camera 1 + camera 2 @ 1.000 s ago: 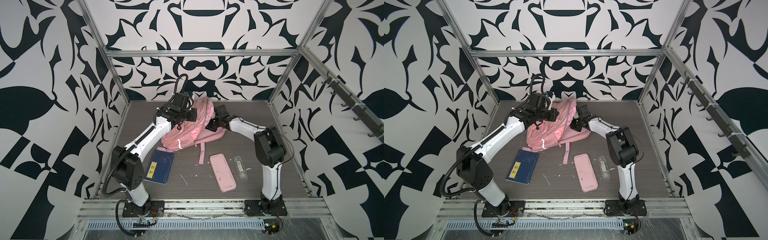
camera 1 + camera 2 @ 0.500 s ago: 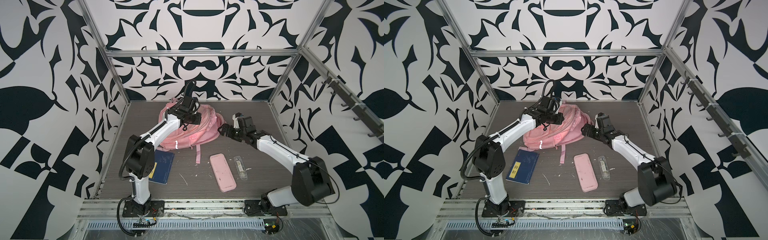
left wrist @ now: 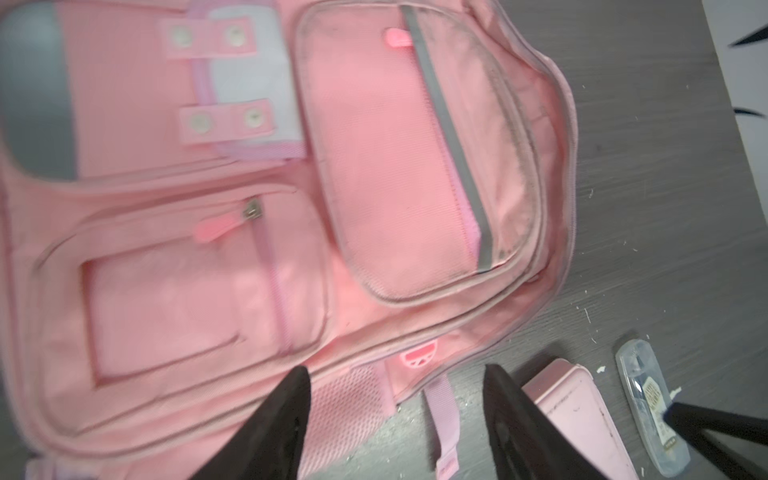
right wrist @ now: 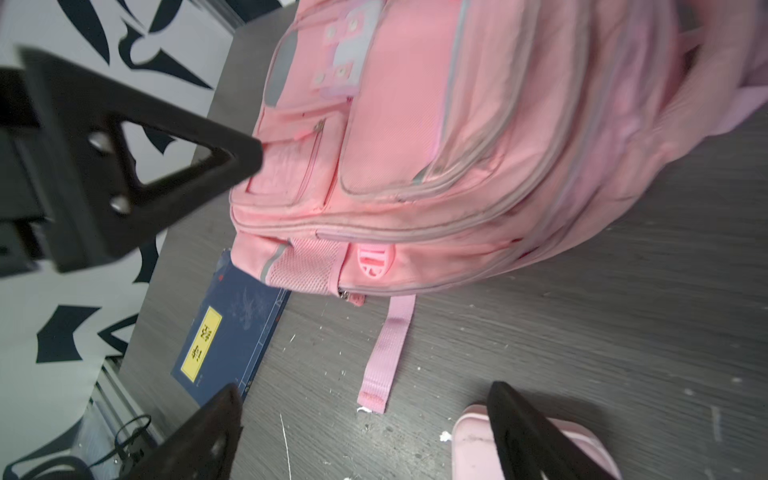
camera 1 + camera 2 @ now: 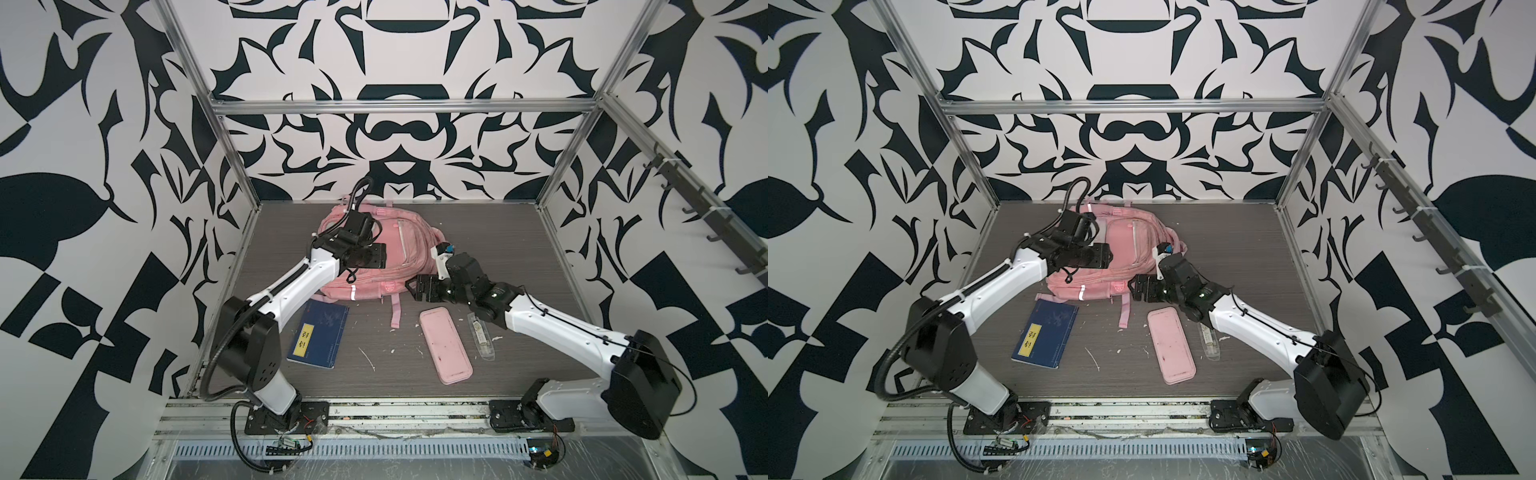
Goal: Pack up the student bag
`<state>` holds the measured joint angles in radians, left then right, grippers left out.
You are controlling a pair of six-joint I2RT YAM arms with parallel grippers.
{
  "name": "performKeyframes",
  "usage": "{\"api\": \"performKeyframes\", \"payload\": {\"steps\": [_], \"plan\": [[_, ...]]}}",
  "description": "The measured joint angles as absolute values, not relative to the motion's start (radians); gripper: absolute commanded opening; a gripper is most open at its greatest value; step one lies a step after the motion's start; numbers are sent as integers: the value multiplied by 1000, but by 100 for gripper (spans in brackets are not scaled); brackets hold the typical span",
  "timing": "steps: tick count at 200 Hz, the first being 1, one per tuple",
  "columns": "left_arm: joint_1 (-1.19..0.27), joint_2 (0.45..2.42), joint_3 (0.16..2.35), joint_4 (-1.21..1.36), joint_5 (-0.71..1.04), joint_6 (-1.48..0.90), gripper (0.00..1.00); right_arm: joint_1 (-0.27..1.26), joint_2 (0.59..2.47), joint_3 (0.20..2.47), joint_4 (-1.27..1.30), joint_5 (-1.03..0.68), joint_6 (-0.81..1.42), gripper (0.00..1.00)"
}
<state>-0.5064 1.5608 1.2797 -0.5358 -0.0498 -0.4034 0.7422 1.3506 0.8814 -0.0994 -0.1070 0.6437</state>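
Operator: Report the bag's position.

Unit: The large pink fabric student bag lies flat on the grey worktop, toward the back wall, with its pockets facing up.

Operator: Left claw status?

Unit: My left claw is released. Its fingers are spread above the bag's front pockets and grip nothing.

Operator: Right claw status?

Unit: My right claw is likewise released and holds nothing, beside the bag's near edge. A blue notebook with a yellow label, a flat pink oblong pencil case and a clear plastic case lie in front of the bag.
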Motion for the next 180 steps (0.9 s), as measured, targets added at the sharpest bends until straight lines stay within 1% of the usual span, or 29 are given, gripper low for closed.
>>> {"api": "performKeyframes", "payload": {"steps": [45, 73, 88, 111, 126, 161, 180], "plan": [[-253, 1231, 888, -550, -78, -550, 76, 901, 1554, 906, -38, -158, 648, 90], [-105, 1127, 714, -549, -43, -624, 77, 961, 1673, 976, -15, -213, 647, 88], [-34, 1121, 654, -536, -18, -653, 77, 981, 1715, 1016, -7, -237, 647, 88], [34, 1139, 604, -513, 7, -678, 77, 1003, 1743, 1055, 3, -258, 646, 88], [41, 1172, 596, -487, 22, -686, 77, 1012, 1749, 1067, 8, -268, 646, 88], [41, 1288, 582, -402, 73, -696, 76, 1016, 1779, 1072, 12, -277, 654, 84], [41, 1290, 574, -349, 103, -709, 75, 1016, 1808, 1074, 10, -284, 662, 82]]}}
